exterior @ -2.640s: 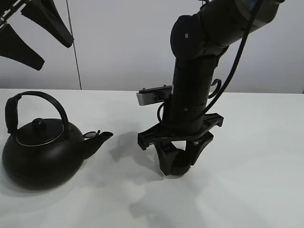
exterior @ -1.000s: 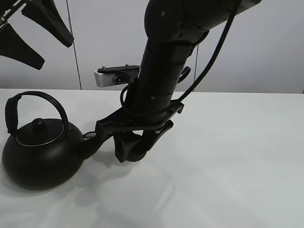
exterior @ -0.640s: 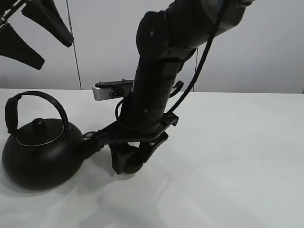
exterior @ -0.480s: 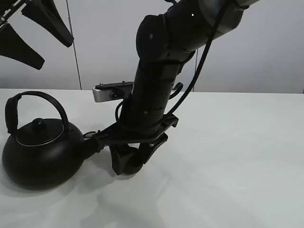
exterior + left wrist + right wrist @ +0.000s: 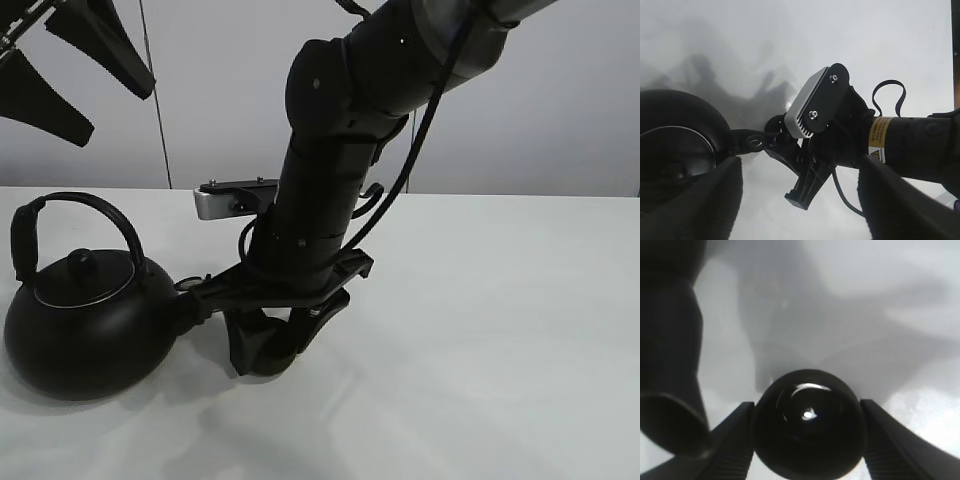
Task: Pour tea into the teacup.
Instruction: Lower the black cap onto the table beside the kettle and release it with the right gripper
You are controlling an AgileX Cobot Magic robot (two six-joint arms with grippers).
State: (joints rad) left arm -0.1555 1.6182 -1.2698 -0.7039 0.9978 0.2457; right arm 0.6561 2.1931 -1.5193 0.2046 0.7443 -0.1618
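Right wrist view shows the right gripper [image 5: 809, 440] clamped round the teacup [image 5: 807, 425], low beside the kettle [image 5: 85, 335] spout; placing seems in hand, release next, while the left gripper [image 5: 75, 70] hangs spread open.

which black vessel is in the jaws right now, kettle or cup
The teacup, the small handleless one, clamped in the jaws of the right gripper. The big kettle with the arched handle stands ungripped.
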